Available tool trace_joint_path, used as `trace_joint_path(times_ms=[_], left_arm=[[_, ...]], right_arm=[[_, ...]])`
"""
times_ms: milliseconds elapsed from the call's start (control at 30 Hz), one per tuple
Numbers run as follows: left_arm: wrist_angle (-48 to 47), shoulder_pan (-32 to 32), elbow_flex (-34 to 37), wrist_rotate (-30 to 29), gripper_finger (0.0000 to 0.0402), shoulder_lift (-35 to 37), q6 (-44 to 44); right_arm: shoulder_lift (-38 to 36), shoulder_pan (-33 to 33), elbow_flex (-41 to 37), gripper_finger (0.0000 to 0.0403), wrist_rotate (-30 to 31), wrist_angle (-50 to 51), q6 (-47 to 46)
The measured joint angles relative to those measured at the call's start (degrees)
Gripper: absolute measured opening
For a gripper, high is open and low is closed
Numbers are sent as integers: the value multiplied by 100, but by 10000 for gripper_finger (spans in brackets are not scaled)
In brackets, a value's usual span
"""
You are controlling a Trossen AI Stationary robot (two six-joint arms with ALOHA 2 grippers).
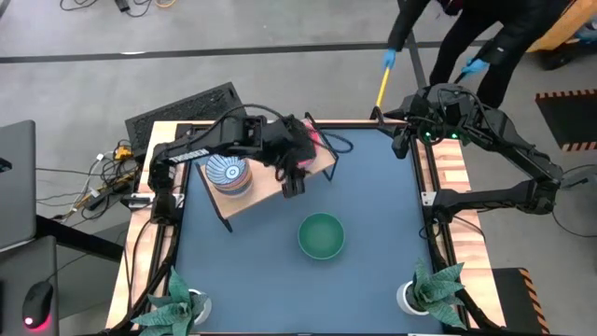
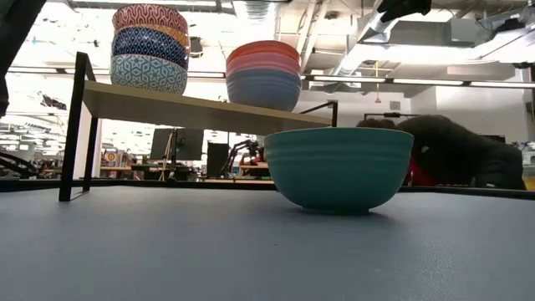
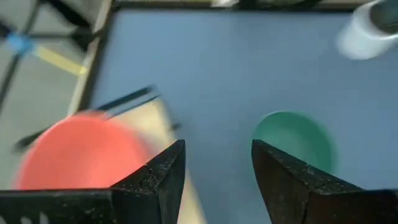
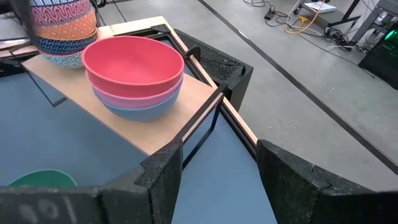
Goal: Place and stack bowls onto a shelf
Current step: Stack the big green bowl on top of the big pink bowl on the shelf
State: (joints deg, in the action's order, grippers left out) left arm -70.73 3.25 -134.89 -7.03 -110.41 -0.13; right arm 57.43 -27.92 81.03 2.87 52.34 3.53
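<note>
So the shelf (image 1: pixel 322 166) sits in the upper left part of the worktop (image 1: pixel 373 196) in the high view, a light wooden board on thin black legs. There are two piles on it: toward the left end, a stack of patterned bowls (image 2: pixel 149 48), red wavy one on top, orange under it, then dark blue, light blue lattice at the bottom, and further right a red bowl (image 4: pixel 132 61) nested in a pink one on a light blue one, close to the shelf's right end. The green bowl (image 1: pixel 322 235) is on its own, upright on the bare worktop just below centre of the high view, apart from the shelf, and it fills the middle of the low view. The left pincer (image 1: pixel 293 179) hangs over the shelf's right part next to the red bowl, fingers (image 3: pixel 163 171) spread apart with nothing between them. The right pincer (image 1: pixel 403 140) is parked at the upper right corner of the worktop, also parted and empty. Two potted plants (image 1: pixel 173 301) sit at the bottom corners, and a person (image 1: pixel 504 37) in blue gloves is at the top right, off the worktop.
</note>
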Motion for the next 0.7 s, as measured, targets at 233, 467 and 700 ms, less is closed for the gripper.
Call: trace_joint_path(times_ms=[233,467,700], left_arm=[[130,-1071,-4,381,166,-315,214],[12,-1855,4,206,166,-1302,559],[84,-2025,9,612,166,-2355,913]], right_arm=[[2,2,0,230,-2,43,0],[0,-1,1,230,-1,59,0],[0,-1,0,230,-1,61,0]])
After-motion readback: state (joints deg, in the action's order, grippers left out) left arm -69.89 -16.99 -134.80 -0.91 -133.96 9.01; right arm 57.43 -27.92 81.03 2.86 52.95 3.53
